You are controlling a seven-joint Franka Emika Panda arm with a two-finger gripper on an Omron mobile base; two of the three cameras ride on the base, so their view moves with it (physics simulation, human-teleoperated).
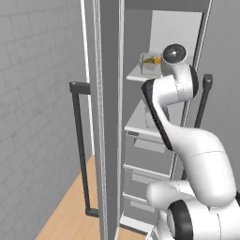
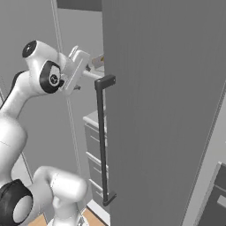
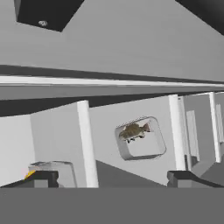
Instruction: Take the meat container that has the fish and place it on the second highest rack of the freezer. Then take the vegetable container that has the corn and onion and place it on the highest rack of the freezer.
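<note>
**Item 1, left base view.** The freezer point(image 1: 136, 37) stands open. The vegetable container point(image 1: 150, 62), with yellow corn showing in it, sits on the highest rack point(image 1: 136, 75). The meat container point(image 1: 147, 116) is on the second highest rack point(image 1: 136, 125), half hidden by my arm point(image 1: 187, 140). The grey drawers point(image 1: 147, 159) lie below.

**Item 2, right base view.** The gripper point(image 2: 88, 66) is up at top-rack height, pointing into the cabinet to the left of the door handle point(image 2: 102, 141).

**Item 3, hand view (rolled on its side).**
- The fingers point(image 3: 41, 178) are spread wide and released, with nothing between them.
- The fish point(image 3: 133, 130) lies in its tray, well ahead of the tips.
- A sliver of yellow cob point(image 3: 30, 174) shows just beside the left tip.

**Handling note.** Both containers look placed, so I judge the step in hand to be backing out.
- I would pull straight back along the hand's own line.
- The fingers should stay spread so that the near tip does not nudge the vegetable tray.
- No swinging sideways until the hand is clear of the rack edge and the door handle.
</note>
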